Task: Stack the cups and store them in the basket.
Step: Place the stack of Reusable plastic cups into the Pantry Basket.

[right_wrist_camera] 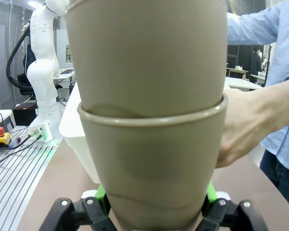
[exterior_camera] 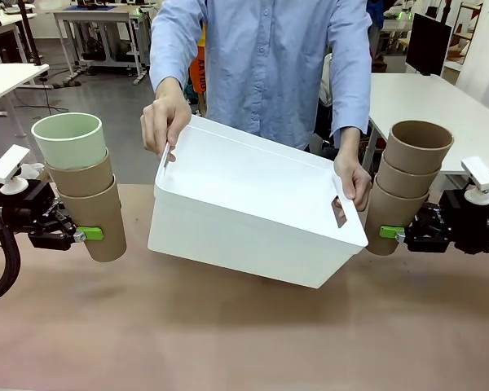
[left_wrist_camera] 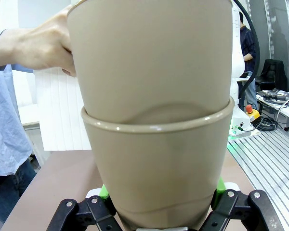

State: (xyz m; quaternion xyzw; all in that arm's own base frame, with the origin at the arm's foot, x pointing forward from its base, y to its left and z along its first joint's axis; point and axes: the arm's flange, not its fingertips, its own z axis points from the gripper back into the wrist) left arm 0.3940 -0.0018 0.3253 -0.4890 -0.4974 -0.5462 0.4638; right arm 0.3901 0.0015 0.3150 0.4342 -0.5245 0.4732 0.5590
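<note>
At the left, my left gripper (exterior_camera: 83,235) is shut on the bottom tan cup (exterior_camera: 98,221) of a stack of three, topped by a mint green cup (exterior_camera: 69,140). Seen from the left wrist, that tan cup (left_wrist_camera: 156,163) sits between the green pads with another nested in it. On the right, my right gripper (exterior_camera: 391,233) is shut on the lowest cup (exterior_camera: 387,213) of a stack of three tan cups (exterior_camera: 417,147); the right wrist view has that stack (right_wrist_camera: 151,159) close up. A person holds the white basket (exterior_camera: 253,208) tilted between the stacks, one hand (exterior_camera: 165,120) on each end.
The brown table (exterior_camera: 244,334) lies bare in front of the basket. The person stands at the far side, their other hand (exterior_camera: 354,179) at the basket's right handle. White tables and lab equipment stand behind.
</note>
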